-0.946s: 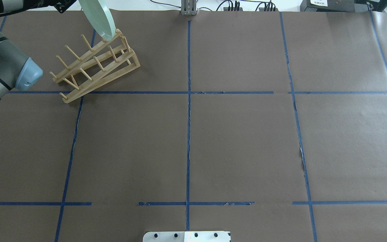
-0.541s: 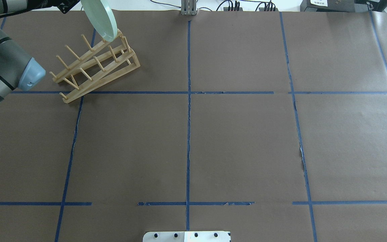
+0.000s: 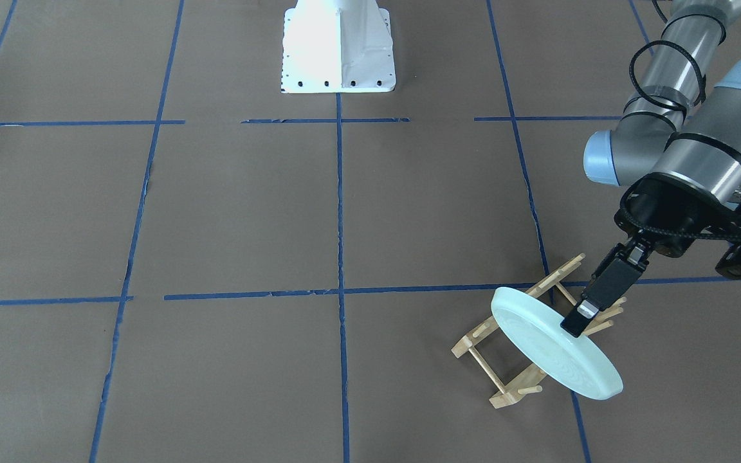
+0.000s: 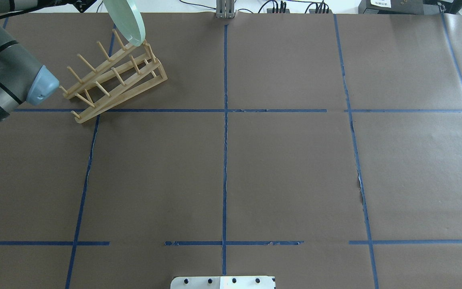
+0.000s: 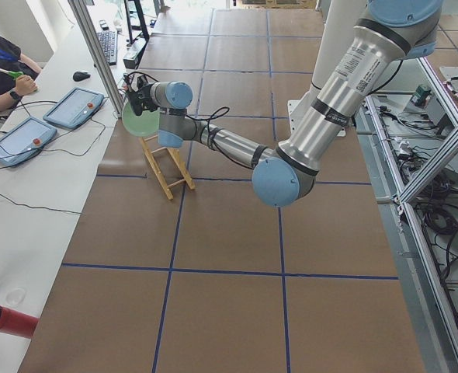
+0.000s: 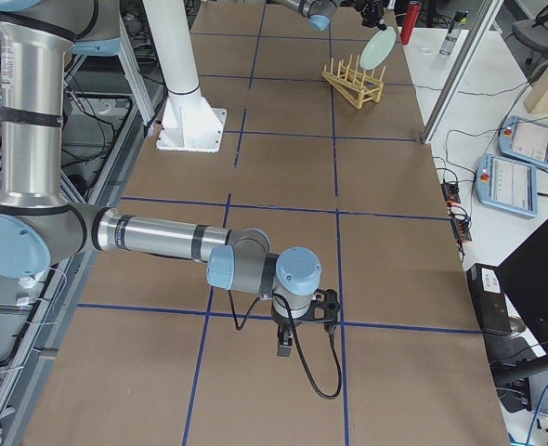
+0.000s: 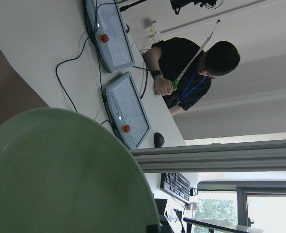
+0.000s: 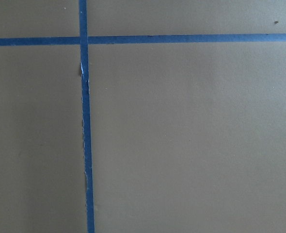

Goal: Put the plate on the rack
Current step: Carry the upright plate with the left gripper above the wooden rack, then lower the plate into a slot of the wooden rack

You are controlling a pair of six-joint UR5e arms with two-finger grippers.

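Left arm (image 3: 698,148): silver-grey tubes, pale blue joint caps, black rings at the joints. Braided black cable (image 3: 679,236) at its wrist; white printed label (image 5: 360,60) on the upper tube. Left gripper (image 3: 575,325): black, slim finger with a pale pad. Right arm (image 6: 153,235): same silver and blue, thin black cord (image 6: 327,397) off its wrist. White base (image 3: 337,38), dark screws (image 3: 326,83) along its foot.
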